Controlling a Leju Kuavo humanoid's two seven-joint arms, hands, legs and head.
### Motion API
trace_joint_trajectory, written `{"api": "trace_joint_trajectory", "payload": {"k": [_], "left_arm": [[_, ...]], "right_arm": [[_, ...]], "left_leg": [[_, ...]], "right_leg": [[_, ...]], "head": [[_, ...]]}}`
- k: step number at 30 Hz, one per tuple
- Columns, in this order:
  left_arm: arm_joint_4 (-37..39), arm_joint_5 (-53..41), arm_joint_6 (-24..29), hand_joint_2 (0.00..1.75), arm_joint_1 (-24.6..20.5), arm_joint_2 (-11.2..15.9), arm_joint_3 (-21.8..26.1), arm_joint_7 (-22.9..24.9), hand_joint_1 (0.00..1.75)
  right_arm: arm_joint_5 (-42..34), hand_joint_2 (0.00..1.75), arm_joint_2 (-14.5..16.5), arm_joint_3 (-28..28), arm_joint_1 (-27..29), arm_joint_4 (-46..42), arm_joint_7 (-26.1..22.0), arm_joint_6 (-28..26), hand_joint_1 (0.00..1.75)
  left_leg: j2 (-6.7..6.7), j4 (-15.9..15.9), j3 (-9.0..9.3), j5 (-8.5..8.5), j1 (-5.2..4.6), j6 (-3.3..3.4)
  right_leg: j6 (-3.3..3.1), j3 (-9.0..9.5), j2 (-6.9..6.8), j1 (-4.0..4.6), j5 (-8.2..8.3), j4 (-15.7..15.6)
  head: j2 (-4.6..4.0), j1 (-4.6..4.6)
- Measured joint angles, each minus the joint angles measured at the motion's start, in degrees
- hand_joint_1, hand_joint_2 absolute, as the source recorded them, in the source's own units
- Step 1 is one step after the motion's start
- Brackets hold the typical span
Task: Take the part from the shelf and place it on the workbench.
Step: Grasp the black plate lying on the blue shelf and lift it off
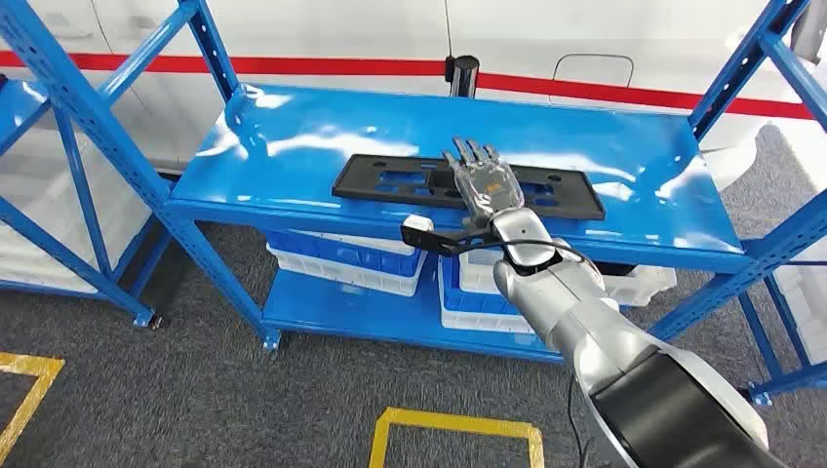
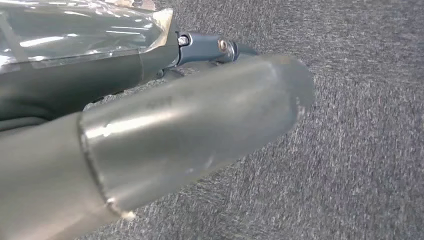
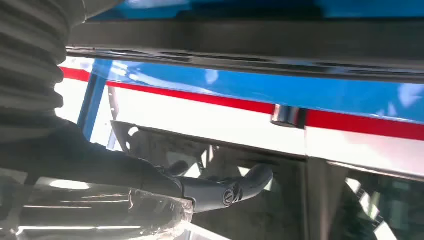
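Lying flat across the middle of the blue shelf [image 1: 293, 136], the long black part [image 1: 390, 181] runs side to side on its top level. The right robot hand [image 1: 480, 179] hovers palm-down over the part's middle, fingers extended forward; it does not grip the part. White bins [image 1: 341, 261] sit under the shelf's top level. The left robot hand [image 2: 150, 125] hangs over grey carpet [image 2: 360, 125], its fingers unreadable.

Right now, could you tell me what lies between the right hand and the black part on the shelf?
Nothing: in the head view the right hand hovers flat over the black part on the blue shelf; they do not touch.
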Motion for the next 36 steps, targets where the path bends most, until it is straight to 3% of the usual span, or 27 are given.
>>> {"api": "trace_joint_trajectory", "payload": {"k": [2,3,6,7,8,9,10,11,13,14,15,18,24,26,27,28,31,36], "left_arm": [[0.01,-0.01,0.00,0.00,-0.03,-0.04,0.00,-0.02,0.00],[0.01,-0.01,0.00,0.00,-0.06,-0.05,0.00,-0.03,0.00],[0.02,-0.01,0.00,0.00,-0.05,-0.08,0.02,-0.07,0.00],[0.02,-0.01,0.00,0.00,0.03,-0.08,0.02,-0.07,0.00],[0.03,-0.01,0.00,0.00,0.09,-0.08,0.02,-0.07,0.00],[0.03,-0.01,0.00,0.00,0.12,-0.08,0.03,-0.07,0.00],[0.03,-0.01,0.00,0.00,0.13,-0.07,0.03,-0.07,0.00],[0.03,-0.01,0.00,0.00,0.11,-0.04,0.04,-0.07,0.00],[0.03,-0.01,-0.01,0.00,0.04,-0.03,0.05,-0.15,0.00],[0.02,0.07,-0.04,0.00,0.03,-0.03,0.08,-0.35,0.00],[0.02,0.31,-0.20,0.00,0.07,-0.07,0.12,-0.92,0.00],[-0.01,1.83,-1.24,0.00,0.05,-0.26,0.64,-4.58,0.00],[-0.01,4.72,-2.42,0.00,-0.10,-0.61,2.92,-9.10,0.00],[-0.01,4.86,-2.39,0.87,-0.12,-0.69,3.40,-9.21,0.00],[-0.01,4.90,-2.40,1.31,-0.14,-0.72,3.60,-9.28,0.00],[-0.01,5.06,-2.50,1.31,-0.15,-0.75,3.80,-9.46,0.00],[-0.02,5.30,-2.56,0.00,-0.21,-0.87,4.44,-10.69,0.00],[-0.31,3.82,-2.93,0.00,-0.48,-1.23,4.65,-17.64,0.00]], "right_arm": [[-0.01,1.75,0.05,-0.01,-0.09,-0.01,-0.04,-0.04,0.00],[-0.01,1.75,0.10,-0.02,-0.16,-0.01,-0.08,-0.07,0.00],[-0.01,1.75,0.24,-0.02,-0.08,0.04,-0.18,-0.09,0.00],[-0.01,1.75,0.25,-0.02,0.05,0.07,-0.19,-0.09,0.00],[-0.01,1.75,0.25,-0.02,0.18,0.09,-0.22,-0.12,0.00],[-0.02,1.75,0.27,-0.02,0.27,0.11,-0.25,-0.18,0.00],[-0.02,1.75,0.30,-0.02,0.32,0.12,-0.28,-0.26,0.00],[-0.02,1.75,0.32,-0.02,0.34,0.14,-0.33,-0.38,0.00],[-0.05,1.75,0.37,-0.03,0.45,0.18,-0.51,-0.65,0.00],[-0.10,1.75,0.39,-0.07,0.58,0.20,-0.70,-0.82,0.00],[-0.20,1.75,0.42,-0.14,0.76,0.21,-0.92,-1.05,0.30],[-0.68,1.75,0.46,-0.61,1.17,0.25,-1.77,-1.73,1.44],[-1.69,1.75,0.36,-2.19,1.69,0.27,-4.27,-1.97,1.60],[-1.80,1.75,0.36,-2.56,1.71,0.27,-4.45,-1.96,1.63],[-1.84,1.75,0.37,-2.69,1.70,0.27,-4.49,-1.96,1.55],[-1.86,1.75,0.37,-2.78,1.70,0.27,-4.55,-1.98,1.46],[-2.08,1.75,0.37,-3.27,1.68,0.27,-5.50,-3.00,1.36],[-2.17,1.75,0.15,-4.45,1.68,0.09,-8.38,-5.09,1.38]], "left_leg": [[0.21,1.54,-0.71,-0.75,0.12,-0.28],[0.35,3.87,-1.91,-1.77,0.25,-0.59],[0.50,14.27,-8.60,-5.68,0.57,-1.53],[0.51,15.73,-10.25,-5.71,0.65,-1.69],[0.53,14.99,-10.80,-4.46,0.73,-1.73],[0.55,12.23,-10.27,-2.08,0.80,-1.67],[0.57,8.04,-8.96,1.03,0.85,-1.50],[0.61,4.17,-7.56,3.05,0.74,-1.25],[0.59,-0.41,-5.72,4.63,0.38,-0.50],[0.57,-0.77,-5.44,4.26,0.17,-0.15],[0.53,-1.04,-5.17,4.57,0.15,-0.03],[0.39,-1.50,-4.77,5.22,-0.01,-0.34],[0.22,-1.48,-4.77,4.71,-0.76,0.40],[0.22,-1.47,-4.76,4.69,-0.85,0.51],[0.22,-1.46,-4.76,4.69,-0.87,0.55],[0.22,-1.45,-4.76,4.70,-0.88,0.58],[0.22,-1.40,-4.75,4.71,-0.88,0.62],[0.23,-1.37,-4.70,4.71,-0.80,0.62]], "right_leg": [[-0.32,0.54,0.01,-0.17,-0.16,-0.15],[-0.65,1.02,0.03,-0.34,-0.33,-0.25],[-1.37,1.71,0.12,-0.24,-1.06,-0.27],[-1.42,1.95,0.21,-0.21,-1.33,-0.26],[-1.34,2.27,0.31,-0.20,-1.62,-0.25],[-1.25,2.68,0.39,-0.19,-1.93,-0.25],[-1.11,3.17,0.44,-0.19,-2.27,-0.28],[-0.90,3.56,0.47,-0.13,-2.60,-0.30],[-0.41,3.83,0.53,0.02,-3.09,-0.33],[-0.12,3.83,0.56,0.10,-3.22,-0.41],[0.04,3.84,0.57,0.23,-3.31,-0.37],[0.10,4.18,0.54,0.54,-3.35,-0.63],[0.51,4.36,0.42,0.42,-3.57,-1.23],[0.59,4.37,0.42,0.34,-3.56,-1.28],[0.61,4.38,0.42,0.33,-3.55,-1.30],[0.64,4.38,0.42,0.31,-3.53,-1.31],[0.69,4.36,0.41,0.19,-3.50,-1.32],[0.70,4.37,0.40,0.10,-3.49,-1.31]], "head": [[0.00,-0.04],[0.00,-0.07],[0.00,-0.11],[0.00,-0.13],[0.00,-0.13],[0.00,-0.12],[0.00,-0.12],[0.00,-0.08],[0.00,-0.08],[0.00,-0.08],[0.00,-0.11],[0.00,-0.06],[0.00,-0.06],[0.00,-0.06],[0.00,-0.05],[0.00,-0.05],[0.00,-0.06],[0.00,-0.07]]}}
